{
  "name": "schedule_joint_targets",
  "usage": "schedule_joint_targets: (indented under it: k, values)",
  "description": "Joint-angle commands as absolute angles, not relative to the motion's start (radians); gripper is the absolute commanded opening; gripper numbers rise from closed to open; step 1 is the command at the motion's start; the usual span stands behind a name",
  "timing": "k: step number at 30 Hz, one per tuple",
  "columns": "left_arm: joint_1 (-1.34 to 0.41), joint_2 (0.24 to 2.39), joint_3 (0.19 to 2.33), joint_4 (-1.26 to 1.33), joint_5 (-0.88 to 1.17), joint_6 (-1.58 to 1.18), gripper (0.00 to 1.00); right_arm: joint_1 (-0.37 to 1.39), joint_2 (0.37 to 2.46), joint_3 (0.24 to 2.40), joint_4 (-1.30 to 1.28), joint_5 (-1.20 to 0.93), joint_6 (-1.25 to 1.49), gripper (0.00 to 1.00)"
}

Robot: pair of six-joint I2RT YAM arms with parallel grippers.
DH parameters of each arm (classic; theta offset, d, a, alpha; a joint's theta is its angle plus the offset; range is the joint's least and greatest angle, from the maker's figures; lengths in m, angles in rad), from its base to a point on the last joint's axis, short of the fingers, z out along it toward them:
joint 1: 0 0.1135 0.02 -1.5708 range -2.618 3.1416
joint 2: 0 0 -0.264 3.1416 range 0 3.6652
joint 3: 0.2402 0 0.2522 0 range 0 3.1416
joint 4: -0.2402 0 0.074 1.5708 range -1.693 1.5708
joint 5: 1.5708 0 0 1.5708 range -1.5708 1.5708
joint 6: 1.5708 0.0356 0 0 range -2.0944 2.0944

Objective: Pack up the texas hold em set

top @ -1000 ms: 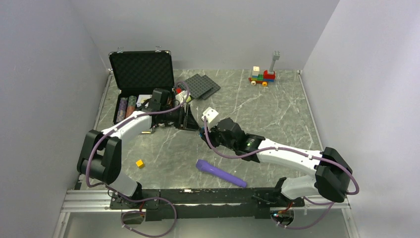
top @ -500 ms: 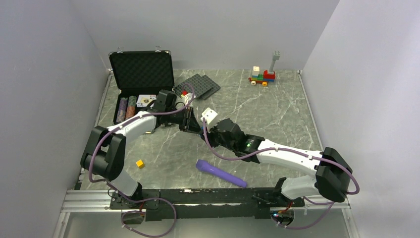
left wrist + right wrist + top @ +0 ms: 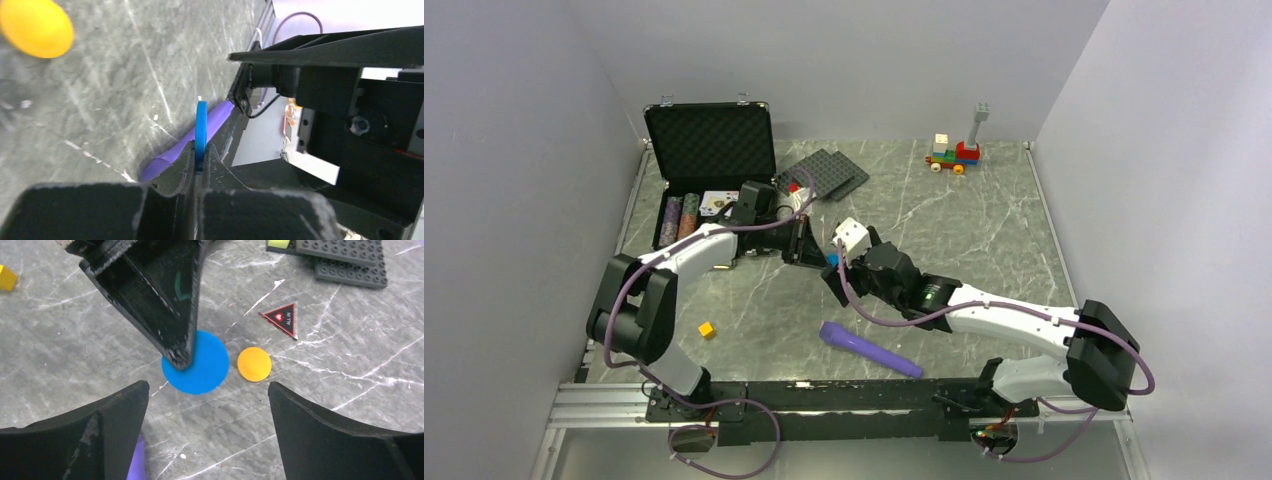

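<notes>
left pincer point(image 3: 200, 152) is clamping the blue disc point(image 3: 207, 367) edge-on, likely bound for the case point(image 3: 709, 140); right pincer point(image 3: 210, 410) is hanging wide open.

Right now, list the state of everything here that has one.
case: lid open, standing up.
chip stacks: packed in case.
left gripper: shut on blue disc.
right gripper: open, empty.
blue disc: pinched at its edge.
yellow disc: loose, flat on table.
dark red triangle: loose, flat on table.
</notes>
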State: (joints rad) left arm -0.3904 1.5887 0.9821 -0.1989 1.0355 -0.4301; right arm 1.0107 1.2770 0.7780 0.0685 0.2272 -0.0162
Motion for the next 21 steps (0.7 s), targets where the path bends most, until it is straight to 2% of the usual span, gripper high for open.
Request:
schedule_joint_targets:
  k: [1, 8, 13, 21]
  values:
    - [-0.292, 1.537, 1.020, -0.231, 0.985, -0.365, 0.00, 1.015, 1.205, 0.752, 0.147, 0.291, -0.010, 0.96]
    - [-0.036, 1.484, 1.035, -0.273, 0.899, -0.322, 0.00, 1.014, 1.179, 0.723, 0.165, 0.278, -0.002, 0.98]
    - [0.145, 1.471, 1.071, -0.364, 0.765, -0.237, 0.00, 1.014, 1.170, 0.693, 0.193, 0.266, -0.002, 0.98]
    - [0.246, 1.517, 1.114, -0.423, 0.506, -0.137, 0.00, 1.014, 1.144, 0.649, 0.229, 0.246, -0.002, 0.98]
